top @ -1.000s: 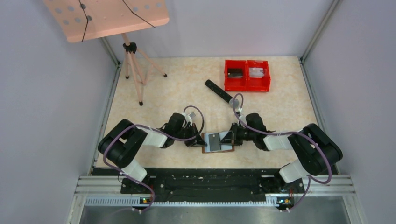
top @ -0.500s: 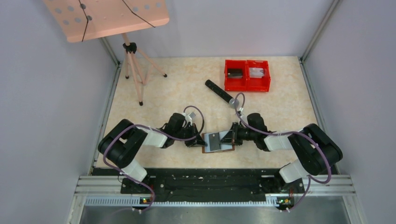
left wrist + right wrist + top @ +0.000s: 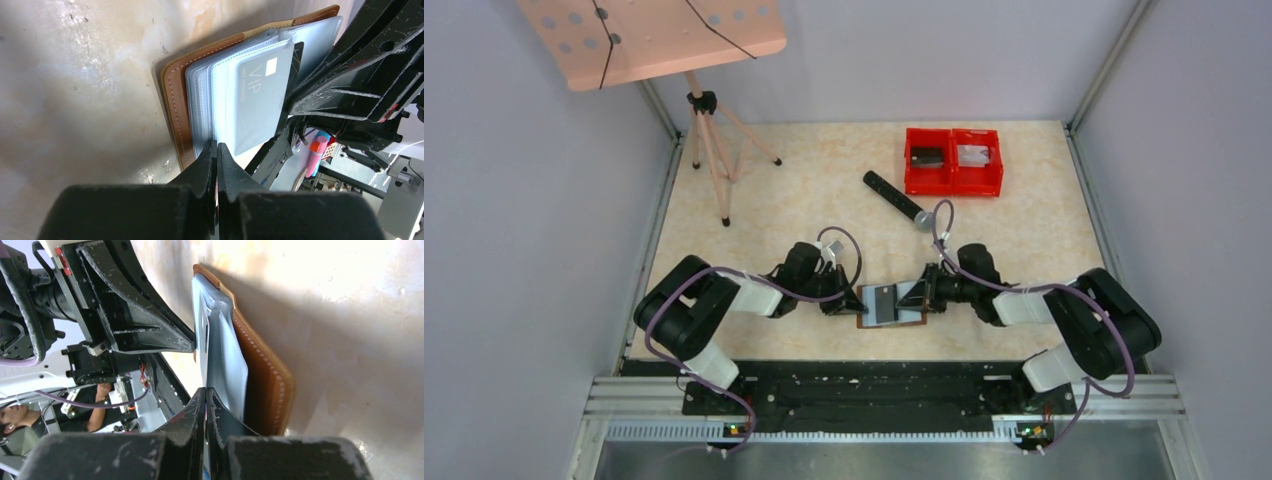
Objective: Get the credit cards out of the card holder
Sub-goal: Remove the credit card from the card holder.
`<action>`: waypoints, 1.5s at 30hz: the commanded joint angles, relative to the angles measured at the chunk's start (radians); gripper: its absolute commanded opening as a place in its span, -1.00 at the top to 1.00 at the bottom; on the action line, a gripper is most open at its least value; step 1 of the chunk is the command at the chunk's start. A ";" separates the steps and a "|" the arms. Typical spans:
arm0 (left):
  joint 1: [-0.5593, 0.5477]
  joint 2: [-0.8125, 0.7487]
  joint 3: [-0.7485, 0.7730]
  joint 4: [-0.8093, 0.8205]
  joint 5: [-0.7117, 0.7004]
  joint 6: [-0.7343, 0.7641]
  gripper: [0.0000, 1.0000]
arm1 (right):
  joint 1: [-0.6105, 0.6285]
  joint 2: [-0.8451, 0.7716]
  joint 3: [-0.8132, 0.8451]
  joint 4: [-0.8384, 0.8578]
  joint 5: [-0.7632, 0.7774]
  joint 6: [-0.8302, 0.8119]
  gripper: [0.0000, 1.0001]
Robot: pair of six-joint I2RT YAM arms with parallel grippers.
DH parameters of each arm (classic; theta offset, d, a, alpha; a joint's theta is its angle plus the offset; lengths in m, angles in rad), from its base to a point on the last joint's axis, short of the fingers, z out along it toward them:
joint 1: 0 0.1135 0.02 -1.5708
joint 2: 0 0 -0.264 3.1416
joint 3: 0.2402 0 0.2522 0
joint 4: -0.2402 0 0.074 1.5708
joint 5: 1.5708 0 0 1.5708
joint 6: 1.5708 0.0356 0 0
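Beige marble desk [image 3: 804, 180], grey walls [image 3: 524, 250] all around. Card holder [image 3: 890, 304] lies open at lower middle of frame. Left end effector [image 3: 854, 300] and right end effector [image 3: 920, 298] – both pressed together, left tips at its left edge, right tips near its middle.

Top view: even, diffuse light is falling from overhead; the tripod [image 3: 709, 150] is casting faint shadows. Left wrist: glare is bleaching the table [image 3: 75, 60] at upper left; the left fingers [image 3: 200, 172] are blurring. Right wrist: the upper right is overexposing; the card holder [image 3: 260, 375] is throwing a shadow rightward.
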 commanded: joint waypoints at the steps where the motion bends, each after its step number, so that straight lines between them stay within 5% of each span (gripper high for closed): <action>1: -0.008 0.043 -0.018 -0.117 -0.093 0.040 1.00 | -0.011 -0.034 -0.014 0.081 -0.042 0.015 1.00; 6: -0.008 0.044 -0.019 -0.118 -0.092 0.038 1.00 | -0.011 -0.047 -0.012 0.046 -0.029 0.014 1.00; 18: -0.008 0.037 -0.022 -0.125 -0.102 0.039 1.00 | -0.054 -0.213 0.060 -0.343 0.102 -0.148 1.00; 25: -0.009 0.037 -0.024 -0.111 -0.094 0.032 1.00 | -0.053 -0.168 0.069 -0.255 0.035 -0.112 1.00; 30: -0.010 0.038 -0.026 -0.105 -0.093 0.030 1.00 | -0.053 -0.133 0.061 -0.207 0.032 -0.088 0.72; 45: -0.018 0.056 -0.022 -0.089 -0.084 0.020 1.00 | -0.017 -0.035 0.056 -0.147 0.120 -0.068 0.54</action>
